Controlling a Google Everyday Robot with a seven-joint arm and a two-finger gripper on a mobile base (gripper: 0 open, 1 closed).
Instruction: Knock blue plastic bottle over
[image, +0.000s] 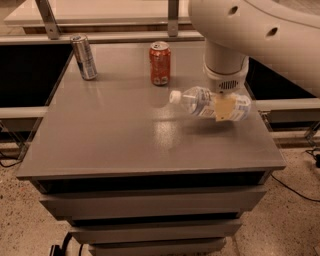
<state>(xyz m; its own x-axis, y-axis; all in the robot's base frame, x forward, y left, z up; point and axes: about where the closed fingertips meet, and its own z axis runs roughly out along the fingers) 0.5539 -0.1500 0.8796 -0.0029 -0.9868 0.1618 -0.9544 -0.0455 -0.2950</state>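
The blue plastic bottle (197, 101) is clear with a white cap. It is on its side above the right part of the grey table (120, 140), with the cap pointing left. My gripper (223, 109) comes down from the white arm onto the bottle's right half and covers part of its label. The bottle's base end sticks out to the right of the gripper.
A red soda can (160, 63) stands upright at the back middle, just left of the bottle's cap. A slim silver can (84, 56) stands at the back left corner. The table's right edge is close to the bottle. A rail runs behind the table.
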